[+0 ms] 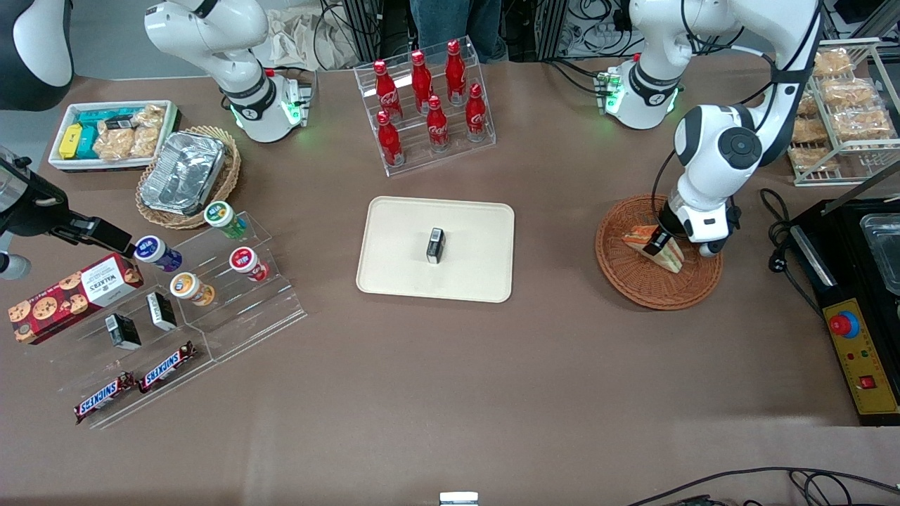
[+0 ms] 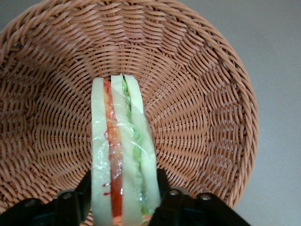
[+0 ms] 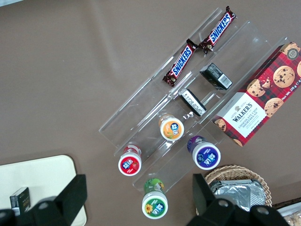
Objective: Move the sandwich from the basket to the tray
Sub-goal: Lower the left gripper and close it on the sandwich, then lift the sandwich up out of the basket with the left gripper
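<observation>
Right now the tool (image 1: 659, 242) sits low inside the basket (image 1: 626, 270), at the right of the front view's frame, with its two fingers (image 2: 171, 202) pressed against the flat bread faces of the sandwich (image 1: 666, 253); in the wrist view the wedge (image 2: 123, 155) stands on edge between the dark pads, its layers of white bread, orange-red and green filling running lengthwise away from the camera, so the tool is pinching it across its thin direction. Whether the sandwich is already clear of the wicker or resting on it cannot be told. What the coming move turns on is the tray's bearing: the tray (image 1: 394, 274) lies in the middle of the frame, well apart from the basket, sideways toward the parked arm's end of the surface (image 1: 548, 365) and at about the same depth from the camera. The carry should therefore be a lift over the basket rim and then a mostly sideways travel. A small black box (image 1: 436, 245) stands near the tray's centre, so the bare cream area on the side of the tray nearer the basket looks like the natural landing spot. The clear wrap is probably slippery, and a narrow wedge held on edge may tip when released.
</observation>
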Robot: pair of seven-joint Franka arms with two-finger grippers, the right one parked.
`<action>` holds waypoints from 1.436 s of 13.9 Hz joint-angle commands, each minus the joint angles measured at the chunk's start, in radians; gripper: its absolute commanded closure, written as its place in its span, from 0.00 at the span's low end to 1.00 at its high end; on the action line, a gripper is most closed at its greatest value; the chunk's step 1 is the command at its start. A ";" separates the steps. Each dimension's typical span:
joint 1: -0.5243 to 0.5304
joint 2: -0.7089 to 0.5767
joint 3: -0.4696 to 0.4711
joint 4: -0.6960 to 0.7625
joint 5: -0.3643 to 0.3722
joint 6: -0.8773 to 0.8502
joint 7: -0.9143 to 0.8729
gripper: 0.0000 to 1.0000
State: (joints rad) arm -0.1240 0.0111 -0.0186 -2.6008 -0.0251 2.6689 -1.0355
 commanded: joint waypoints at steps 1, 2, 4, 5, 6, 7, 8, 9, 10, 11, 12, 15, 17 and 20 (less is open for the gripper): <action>-0.005 0.012 0.003 -0.015 0.019 0.040 -0.028 0.77; -0.005 0.010 0.003 -0.016 0.019 0.042 -0.024 0.95; -0.005 -0.005 0.005 -0.018 0.021 0.040 -0.015 1.00; -0.006 -0.032 0.005 -0.018 0.021 0.034 -0.012 1.00; -0.006 -0.064 0.005 -0.019 0.022 0.017 -0.011 1.00; -0.006 -0.101 0.005 -0.016 0.037 -0.045 -0.011 1.00; -0.006 -0.150 0.003 -0.010 0.080 -0.128 -0.009 1.00; -0.005 -0.198 0.003 0.004 0.118 -0.206 -0.009 1.00; -0.005 -0.239 0.002 0.036 0.131 -0.292 -0.005 1.00; -0.006 -0.265 -0.001 0.092 0.133 -0.393 0.023 1.00; -0.006 -0.278 -0.003 0.167 0.133 -0.509 0.070 1.00; -0.006 -0.270 -0.040 0.419 0.113 -0.783 0.175 1.00; -0.006 -0.275 -0.084 0.496 0.110 -0.830 0.241 1.00; -0.006 -0.281 -0.187 0.525 0.100 -0.840 0.272 1.00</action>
State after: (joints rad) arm -0.1306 -0.2901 -0.1476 -2.1070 0.0831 1.8521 -0.7915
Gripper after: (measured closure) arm 0.841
